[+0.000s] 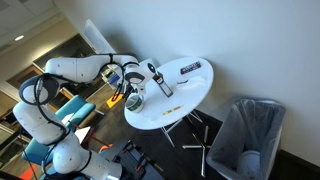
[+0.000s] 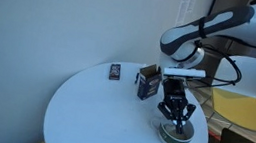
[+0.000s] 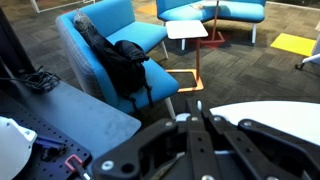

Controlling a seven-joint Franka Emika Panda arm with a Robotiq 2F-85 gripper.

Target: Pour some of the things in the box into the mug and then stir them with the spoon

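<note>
The white mug [image 2: 175, 137] with a dark green band stands near the edge of the white round table [image 2: 91, 117]. My gripper [image 2: 174, 114] is steeply tilted over it, fingers at its opening. From above, the gripper [image 1: 131, 92] covers only a small part of the mug [image 1: 136, 102]. In the wrist view the fingers [image 3: 190, 135] are pressed together, so the gripper [image 3: 196, 120] is shut. Something thin shows between the jaws, but I cannot make out whether it is the spoon. The dark box [image 2: 148, 81] with orange print stands upright just behind the mug, and in the view from above the box [image 1: 160, 84] is beside the gripper.
A flat dark item with white lettering [image 1: 190, 68] lies at the far side of the table; it shows small in an exterior view [image 2: 115, 72]. A grey bin [image 1: 250, 135] stands beside the table. Blue chairs with a black backpack [image 3: 125, 60] are beyond the edge.
</note>
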